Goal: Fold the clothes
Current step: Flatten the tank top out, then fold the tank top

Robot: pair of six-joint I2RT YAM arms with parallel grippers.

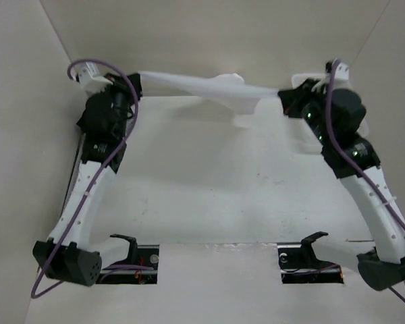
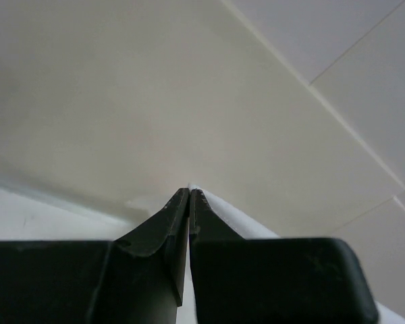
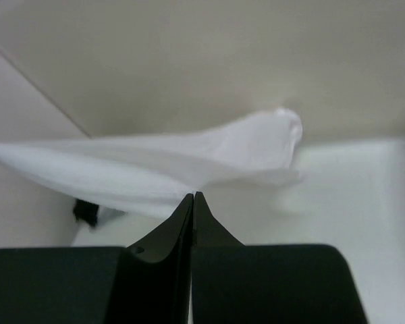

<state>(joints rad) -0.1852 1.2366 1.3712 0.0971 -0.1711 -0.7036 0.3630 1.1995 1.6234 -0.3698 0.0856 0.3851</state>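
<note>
White walls (image 1: 216, 34) hem clothes (image 1: 202, 86) stretched above table (image 1: 209, 196).

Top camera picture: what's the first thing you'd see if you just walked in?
The white garment, stretched like a hammock above the far side of the table. The left gripper pinches one end and the right gripper the other, both shut on it.

clothes (image 1: 202, 86): thin soft white cloth, wrinkled | left pincer (image 2: 190, 194): matt black plastic | table (image 1: 209, 189): matt white
</note>
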